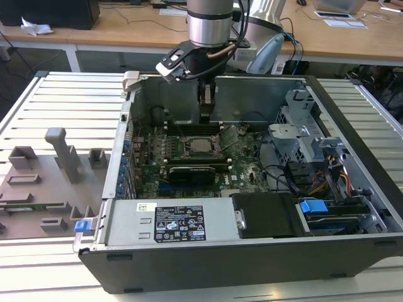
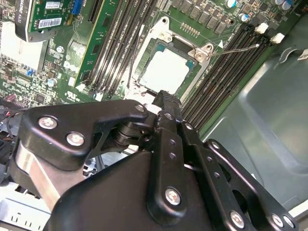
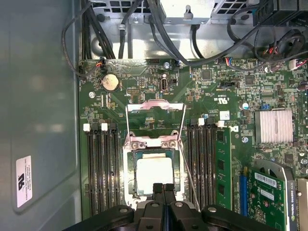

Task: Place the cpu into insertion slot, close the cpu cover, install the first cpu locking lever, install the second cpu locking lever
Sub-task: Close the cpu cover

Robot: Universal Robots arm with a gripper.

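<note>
The black gripper [image 3: 163, 188] hangs with fingers pressed together, holding nothing. Its tips sit just over one edge of the socket, where the small silver-tan square cpu [image 3: 154, 174] lies seated, with the thin silvery cpu cover [image 3: 150, 143] swung open beside it

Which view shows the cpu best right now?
The first wrist view: the cpu faces the camera squarely, fingers covering one edge. The second wrist view shows it slanted, partly behind the gripper; the exterior view shows it small, near the gripper.
</note>
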